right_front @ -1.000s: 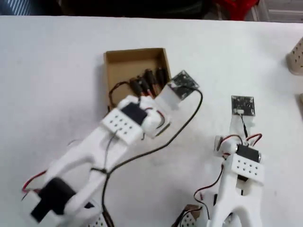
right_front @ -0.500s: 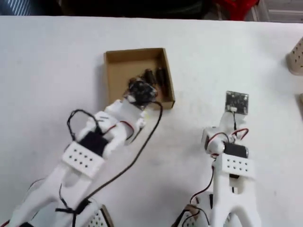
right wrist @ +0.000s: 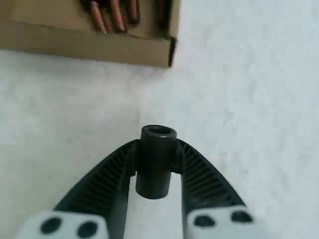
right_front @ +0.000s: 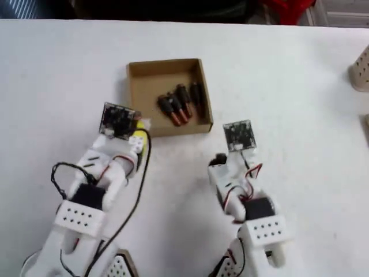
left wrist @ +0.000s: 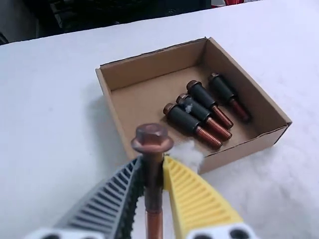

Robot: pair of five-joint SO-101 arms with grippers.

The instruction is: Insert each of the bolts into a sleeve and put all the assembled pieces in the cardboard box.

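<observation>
The cardboard box (right_front: 134, 92) stands mid-table with several assembled bolt-and-sleeve pieces (right_front: 180, 104) lying in it. My left gripper (left wrist: 152, 162) is shut on a copper bolt (left wrist: 152, 140), head up, just in front of the box (left wrist: 115, 117) near its left corner. Inside that box lie the assembled pieces (left wrist: 202, 112). In the high view the left gripper (right_front: 137, 131) sits by the box's near-left corner. My right gripper (right wrist: 157, 144) is shut on a black sleeve (right wrist: 156, 162), bore facing up, short of the box's near-right corner (right wrist: 169, 47). In the high view the right gripper (right_front: 221, 163) is below that corner.
A perforated tan block (right_front: 361, 69) stands at the table's right edge. Perforated arm bases (right_front: 118, 268) sit at the near edge. Bare white table lies between the two grippers and to the right of the box.
The left arm drew back from over the box to its near-left corner. The right arm swung left and back toward the box's near-right corner.
</observation>
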